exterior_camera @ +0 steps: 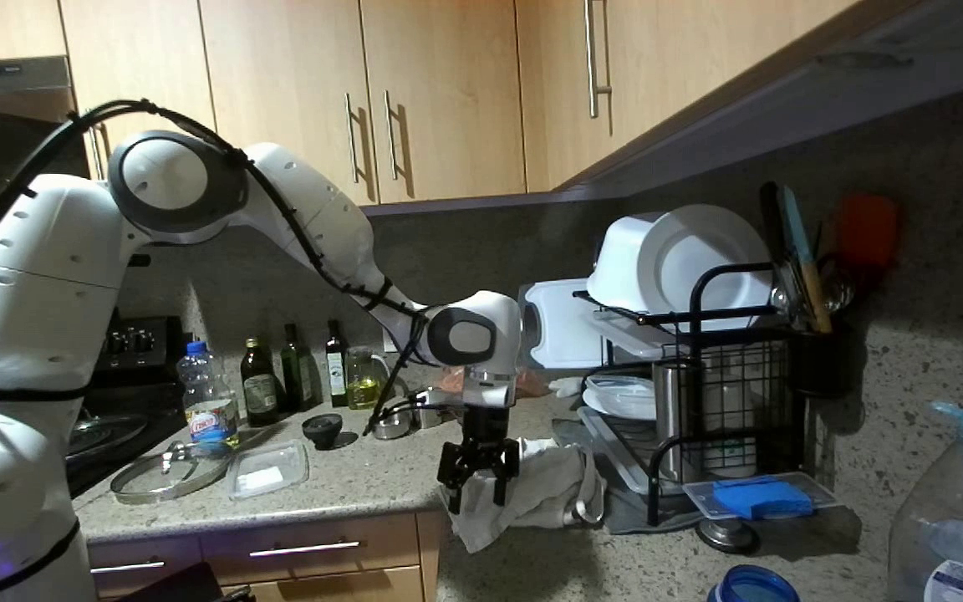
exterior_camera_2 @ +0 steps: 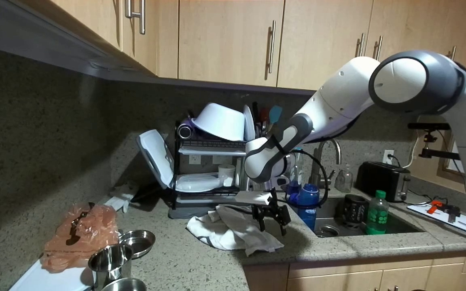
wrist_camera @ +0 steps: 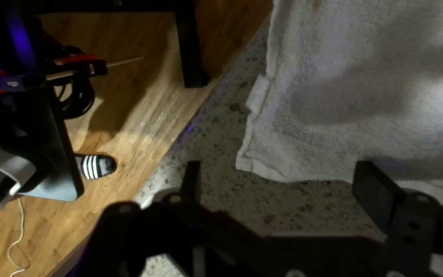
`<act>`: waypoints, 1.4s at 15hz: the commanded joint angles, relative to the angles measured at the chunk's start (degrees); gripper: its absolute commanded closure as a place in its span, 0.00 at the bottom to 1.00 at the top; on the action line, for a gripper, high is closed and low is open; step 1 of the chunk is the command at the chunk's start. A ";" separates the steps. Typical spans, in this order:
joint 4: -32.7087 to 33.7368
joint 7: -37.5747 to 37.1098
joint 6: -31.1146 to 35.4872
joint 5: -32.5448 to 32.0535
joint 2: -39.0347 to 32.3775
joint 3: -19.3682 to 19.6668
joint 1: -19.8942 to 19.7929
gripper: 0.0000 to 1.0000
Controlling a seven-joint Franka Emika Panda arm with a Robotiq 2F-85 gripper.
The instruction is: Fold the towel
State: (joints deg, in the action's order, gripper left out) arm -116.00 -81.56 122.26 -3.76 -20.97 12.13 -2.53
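Tool empty, jaws wide apart; in the wrist view the towel lies just ahead, near corner showing between the jaws, bulk rightward.

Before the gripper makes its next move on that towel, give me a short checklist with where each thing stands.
1. Gripper open: ok, its fingers stand well apart.
2. Gripper empty: ok, the towel is not gripped.
3. Towel lying flat: not ok, it is rumpled on the counter.
4. Towel corner in sight: ok, the wrist view shows one above the speckled stone.
5. Fingers clear of the towel: cannot tell, one fingertip overlaps it in the wrist view.
6. Towel clear of the dish rack: cannot tell, they lie close together.
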 commanded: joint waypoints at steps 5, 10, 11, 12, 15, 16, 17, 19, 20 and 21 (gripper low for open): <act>-3.11 -2.66 9.21 2.47 -2.13 -0.26 -0.25 0.00; -2.73 -3.00 11.49 4.39 -4.31 0.00 -0.29 0.26; -2.73 -3.02 11.96 4.56 -4.49 0.09 -0.27 0.32; -2.74 -3.00 12.25 4.78 -4.60 0.18 -0.28 0.42; -3.02 -2.97 12.51 5.14 -4.16 0.48 -0.38 0.64; -3.23 -2.99 12.64 5.24 -3.89 0.59 -0.39 0.70; -3.67 -3.02 12.87 5.23 -3.37 0.76 -0.37 0.79; -4.74 -3.18 13.53 4.91 -2.15 1.20 -0.24 0.94; -5.24 -3.31 13.89 4.68 -1.55 1.44 -0.14 0.98; -5.94 -3.42 14.26 4.45 -0.68 1.70 -0.05 1.00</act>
State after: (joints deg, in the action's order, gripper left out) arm -118.47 -83.58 134.14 0.80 -24.70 13.25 -2.72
